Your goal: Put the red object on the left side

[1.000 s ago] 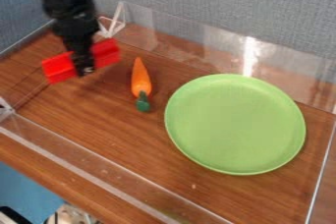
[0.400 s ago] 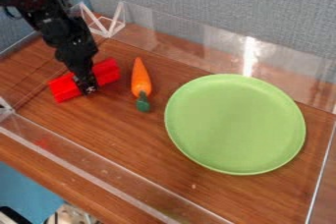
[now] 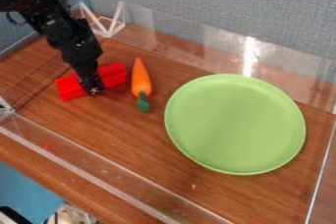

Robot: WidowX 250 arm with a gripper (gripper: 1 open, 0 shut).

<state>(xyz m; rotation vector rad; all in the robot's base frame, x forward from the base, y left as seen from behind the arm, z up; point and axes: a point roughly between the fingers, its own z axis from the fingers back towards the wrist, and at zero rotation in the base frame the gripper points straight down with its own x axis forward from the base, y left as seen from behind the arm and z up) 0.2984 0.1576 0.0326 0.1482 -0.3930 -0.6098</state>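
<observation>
The red object [image 3: 79, 84] is a bright red long block lying at the left of the wooden table, just left of the orange carrot [image 3: 140, 81]. My gripper [image 3: 90, 84] comes down from the upper left and is shut on the red object's middle, its black fingers straddling the block. The block sits low, at or on the table surface; I cannot tell whether it touches. The carrot with its green tip lies about a finger's width to the right of the block.
A large light green plate [image 3: 237, 125] lies on the right half of the table [image 3: 92, 130]. Clear acrylic walls [image 3: 262, 56] border the back and front edges. A white wire object [image 3: 112, 17] stands behind the arm at the back left.
The gripper has come down and toward the front with the red object, from above the table's back left to table height beside the carrot. In the last half second it barely moved.
</observation>
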